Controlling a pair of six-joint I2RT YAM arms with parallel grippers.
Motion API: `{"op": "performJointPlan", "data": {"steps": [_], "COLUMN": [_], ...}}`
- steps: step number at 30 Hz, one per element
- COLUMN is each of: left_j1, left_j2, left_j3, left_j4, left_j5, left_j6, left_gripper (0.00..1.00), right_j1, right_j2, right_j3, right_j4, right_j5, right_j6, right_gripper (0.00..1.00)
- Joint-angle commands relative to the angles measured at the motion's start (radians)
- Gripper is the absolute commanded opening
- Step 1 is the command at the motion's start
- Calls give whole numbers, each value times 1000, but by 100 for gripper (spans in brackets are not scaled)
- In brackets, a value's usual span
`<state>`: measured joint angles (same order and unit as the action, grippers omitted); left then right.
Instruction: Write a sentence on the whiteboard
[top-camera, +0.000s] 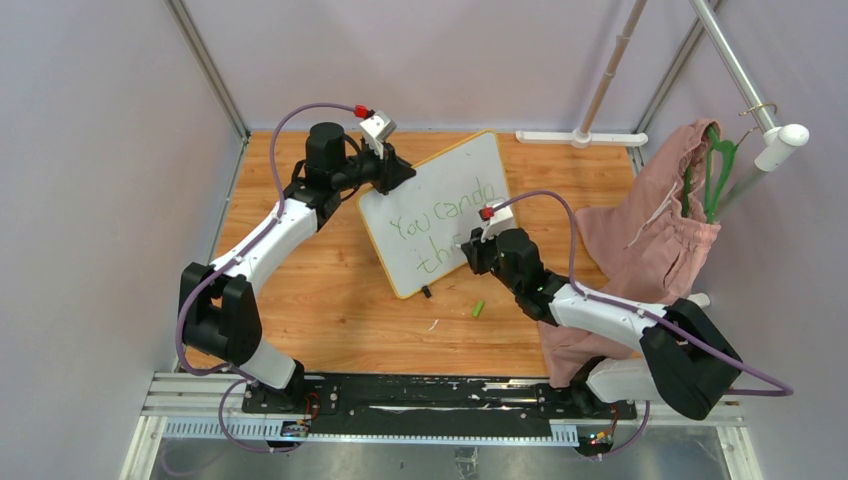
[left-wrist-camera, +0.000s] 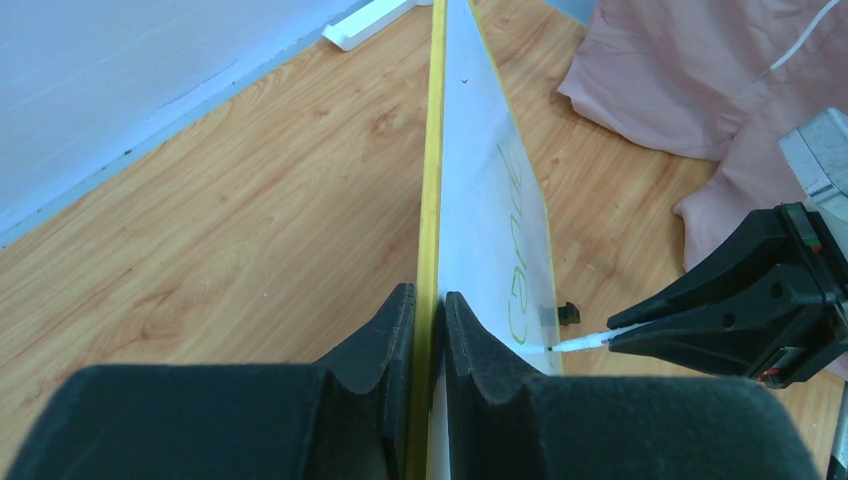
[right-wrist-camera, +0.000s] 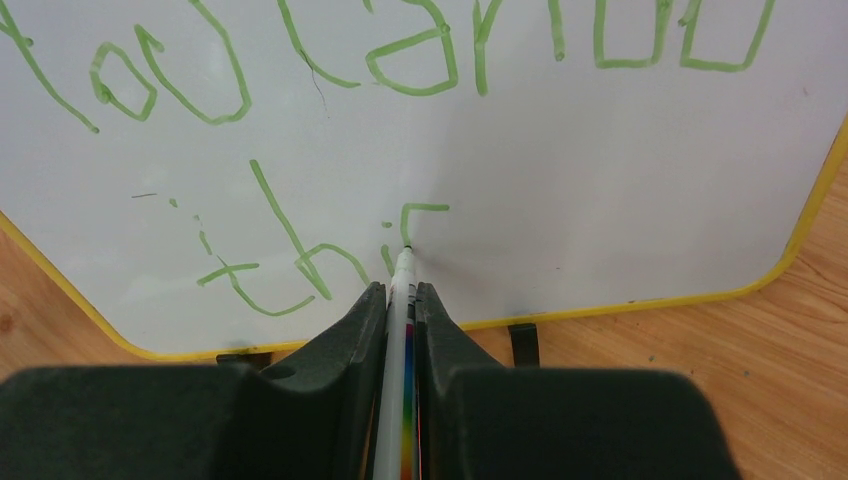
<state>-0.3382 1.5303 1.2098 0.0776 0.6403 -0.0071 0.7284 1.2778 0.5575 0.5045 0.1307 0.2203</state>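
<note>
While clamping the thin yellow rim of the glossy white board (top-camera: 470, 160) at its far-left corner in the closed left gripper (left-wrist-camera: 430, 300), pinches a slim white marker (right-wrist-camera: 405, 265) in the closed right gripper (right-wrist-camera: 400, 295), tip touching the lower line of the green sentence (top-camera: 443, 212), midway across the woodgrain table (top-camera: 330, 300).

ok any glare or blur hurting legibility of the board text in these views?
Top external: even light, no hotspot, the sentence on the whiteboard readable. Left wrist: board edge-on, lettering heavily foreshortened, left gripper close and soft. Right wrist: strokes crisp, no washout; right gripper and marker base out of focus.
</note>
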Motion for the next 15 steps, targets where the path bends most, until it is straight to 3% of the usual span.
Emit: {"op": "performJointPlan", "data": {"steps": [1,15], "left_j1": [-48,-51], "left_j2": [14,11], "left_j3": [-34,-36], "left_j4": [-100,-102], "left_j5": [44,43], "left_j6": [3,6], "left_gripper": [0,0], "right_j1": [12,-6], "right_j2": [-12,-4], "right_j3": [-21,8], "right_j4": [-22,-43], "right_j5": [19,70], "right_j6": [8,-6], "right_gripper": [0,0]}}
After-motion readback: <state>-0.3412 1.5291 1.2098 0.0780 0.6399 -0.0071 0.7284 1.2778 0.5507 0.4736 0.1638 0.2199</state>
